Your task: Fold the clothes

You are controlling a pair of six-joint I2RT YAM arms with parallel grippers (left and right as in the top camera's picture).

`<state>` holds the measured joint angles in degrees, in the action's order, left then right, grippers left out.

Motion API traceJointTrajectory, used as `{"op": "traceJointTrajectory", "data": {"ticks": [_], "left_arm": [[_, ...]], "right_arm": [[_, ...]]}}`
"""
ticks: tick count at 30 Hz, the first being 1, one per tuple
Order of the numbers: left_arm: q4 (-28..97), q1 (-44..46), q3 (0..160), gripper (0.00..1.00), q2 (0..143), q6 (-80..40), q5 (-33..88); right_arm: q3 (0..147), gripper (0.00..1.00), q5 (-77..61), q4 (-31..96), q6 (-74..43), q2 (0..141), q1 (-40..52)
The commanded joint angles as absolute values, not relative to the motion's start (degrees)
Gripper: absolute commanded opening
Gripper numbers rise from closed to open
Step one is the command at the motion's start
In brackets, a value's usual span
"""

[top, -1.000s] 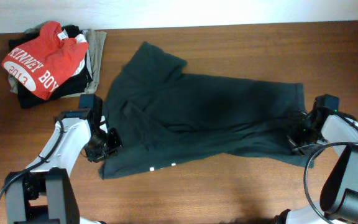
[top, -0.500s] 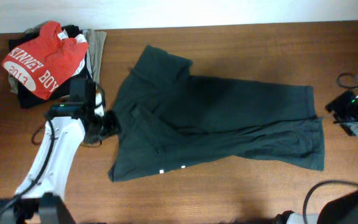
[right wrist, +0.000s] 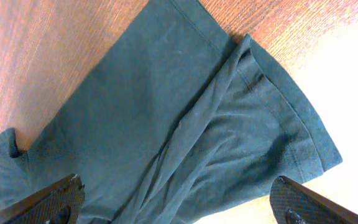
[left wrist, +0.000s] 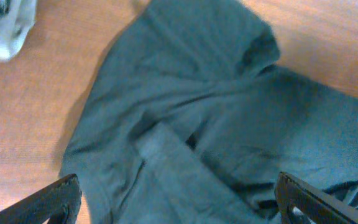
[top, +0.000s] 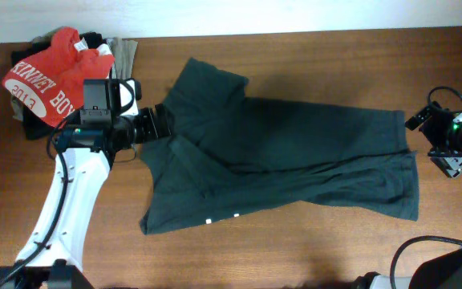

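The clothes [top: 287, 156], a dark greenish-black T-shirt, lie spread and wrinkled across the middle of the table, with a sleeve [top: 211, 80] pointing to the back. My left gripper [top: 164, 124] hovers at the shirt's left edge, open and empty. In the left wrist view its fingers [left wrist: 58, 200] frame the rumpled clothes [left wrist: 197, 106] below. My right gripper [top: 418, 120] hangs just off the shirt's right hem, open as well. The right wrist view shows the clothes [right wrist: 185, 118] with the hem [right wrist: 291, 99] folded over itself, and the right gripper [right wrist: 176, 202] above it holding nothing.
A pile of garments sits at the back left: a red T-shirt [top: 50, 74] with white letters on top, a beige folded piece [top: 126, 58] beside it. Bare wooden table [top: 295, 249] runs along the front. The table continues to the right of the hem.
Both grippers have opened, let go of the shirt and risen off it. The left moved toward the back, the right out to the right. The shirt now lies slightly further right.
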<state>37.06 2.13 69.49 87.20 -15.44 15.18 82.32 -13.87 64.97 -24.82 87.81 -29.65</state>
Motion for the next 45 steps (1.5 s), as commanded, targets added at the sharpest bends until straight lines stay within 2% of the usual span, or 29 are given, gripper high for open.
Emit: {"op": "traceJointTrajectory", "data": {"ticks": [1, 5, 8, 11, 15, 18, 24, 34, 36, 40, 41, 44, 45], "left_arm": [[37.1, 2.3, 77.0, 0.99, 94.3, -7.4, 18.8], [37.4, 2.5, 92.9, 0.99, 106.1, -4.2, 18.7], [31.1, 3.1, 102.1, 0.99, 115.6, 0.2, 18.2], [20.7, 4.3, 103.1, 0.99, 124.2, 1.4, 18.0], [12.9, 5.7, 103.1, 0.98, 132.0, 1.4, 18.0], [11.2, 6.8, 103.1, 0.93, 135.0, 1.4, 16.1], [12.5, 9.1, 103.1, 0.92, 136.2, 4.5, 5.6], [12.0, 9.0, 103.1, 0.92, 140.5, 4.6, 5.0], [12.1, 9.0, 103.1, 0.84, 141.1, 4.6, 5.1], [13.8, 9.0, 103.1, 0.82, 143.4, 4.6, 5.1], [14.4, 9.0, 103.1, 0.72, 143.5, 4.6, 5.1], [14.5, 9.0, 103.1, 0.26, 143.5, 4.6, 5.1], [14.7, 9.0, 103.1, 0.19, 143.5, 4.6, 5.1]], "right_arm": [[82.4, 0.99, -14.6, 64.9, -24.2, 88.1, -29.6], [82.4, 0.99, -14.6, 64.9, -24.2, 88.1, -29.6], [82.4, 0.99, -14.6, 64.9, -24.2, 88.1, -29.6], [82.4, 0.99, -14.6, 64.9, -24.2, 88.1, -29.6], [82.4, 0.99, -14.6, 64.9, -24.2, 88.1, -29.6], [82.4, 0.99, -14.6, 64.9, -24.2, 88.1, -29.6], [82.4, 0.99, -14.6, 64.9, -24.2, 88.1, -29.6], [82.4, 0.99, -14.6, 64.9, -24.2, 88.1, -29.6], [82.4, 0.99, -14.6, 64.9, -24.2, 88.1, -29.6], [82.4, 0.99, -14.6, 64.9, -24.2, 88.1, -29.6], [82.4, 0.99, -14.6, 64.9, -24.2, 88.1, -29.6], [82.4, 0.99, -14.6, 64.9, -24.2, 88.1, -29.6], [82.4, 0.99, -14.6, 64.9, -24.2, 88.1, -29.6]]}}
